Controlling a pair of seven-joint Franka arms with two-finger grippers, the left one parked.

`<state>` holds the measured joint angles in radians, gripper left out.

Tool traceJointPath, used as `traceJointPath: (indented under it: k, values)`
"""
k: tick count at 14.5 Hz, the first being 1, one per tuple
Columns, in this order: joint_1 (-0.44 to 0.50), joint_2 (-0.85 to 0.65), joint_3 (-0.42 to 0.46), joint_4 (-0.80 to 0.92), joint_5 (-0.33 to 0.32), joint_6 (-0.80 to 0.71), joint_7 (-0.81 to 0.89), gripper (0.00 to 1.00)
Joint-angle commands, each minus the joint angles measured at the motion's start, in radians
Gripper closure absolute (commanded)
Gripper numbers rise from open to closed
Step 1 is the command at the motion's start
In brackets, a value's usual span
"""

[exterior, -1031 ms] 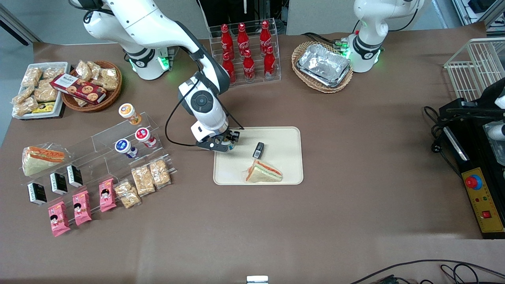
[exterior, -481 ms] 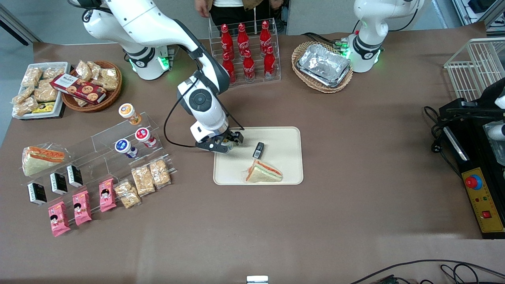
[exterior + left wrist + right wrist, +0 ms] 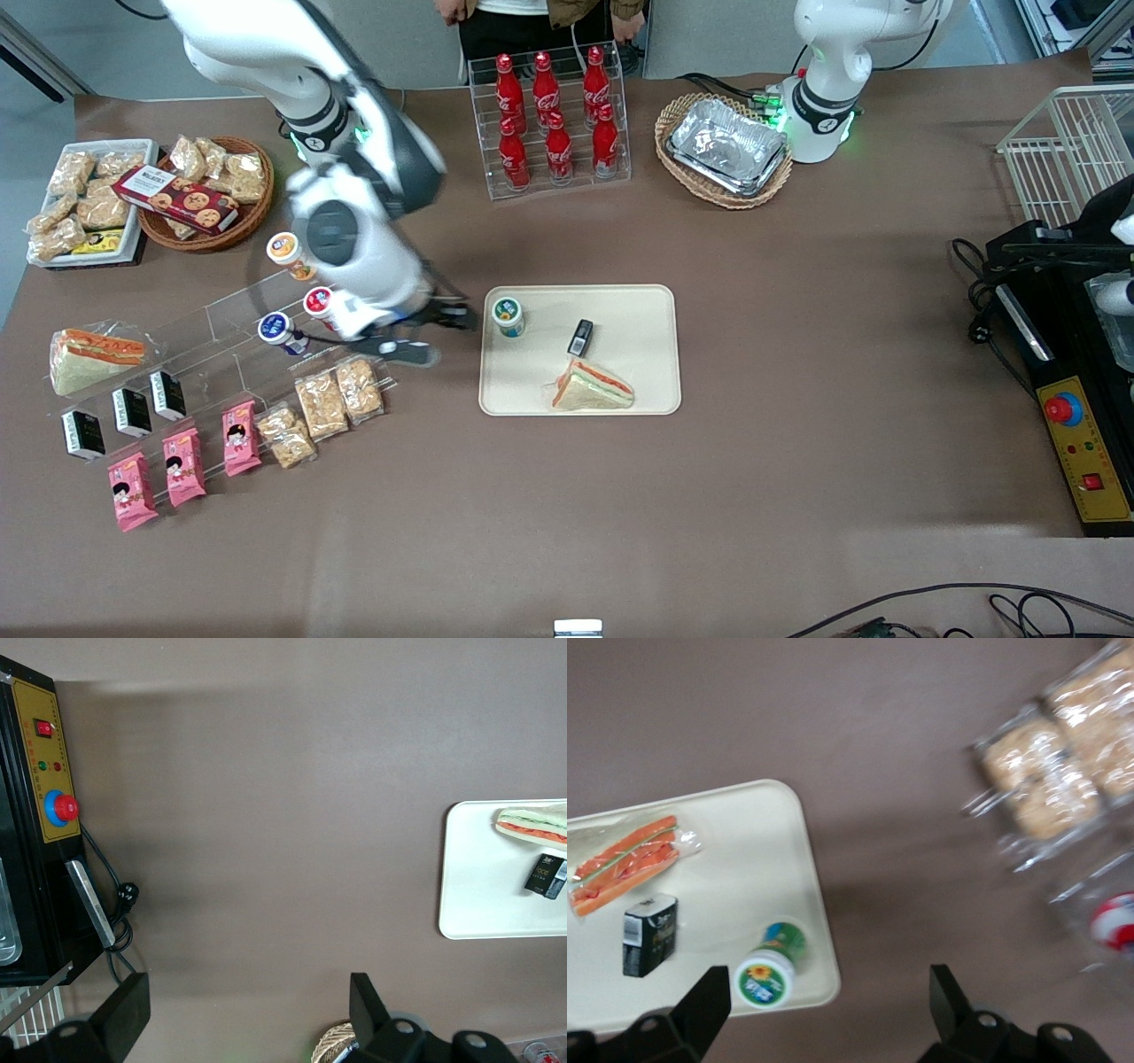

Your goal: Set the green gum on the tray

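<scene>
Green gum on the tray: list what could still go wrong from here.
1. The green gum stands upright close to the rim of the tray, at the corner nearest the working arm; a knock could tip it off onto the table.
2. The open gripper hangs just off that rim, above the table beside the acrylic rack; a careless swing might strike the red-lidded bottle or blue-lidded bottle there.

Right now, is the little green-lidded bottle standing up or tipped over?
Standing upright on the tray: the green gum shows its round lid on top. The open tool is off the tray, beside it.
</scene>
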<state>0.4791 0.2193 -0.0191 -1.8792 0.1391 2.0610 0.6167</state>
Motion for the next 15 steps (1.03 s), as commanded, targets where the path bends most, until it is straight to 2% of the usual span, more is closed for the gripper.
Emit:
traceJointPath:
  k: [1,6,10,15]
  values:
    - [-0.135,-0.084,0.01,0.046,0.004,-0.159,-0.165,0.0]
    - [-0.282,-0.198,0.008,0.073,-0.013,-0.287,-0.285,0.0]
    - [-0.397,-0.195,0.008,0.198,-0.015,-0.419,-0.422,0.0]
    - [-0.493,-0.187,0.008,0.284,-0.045,-0.467,-0.546,0.0]
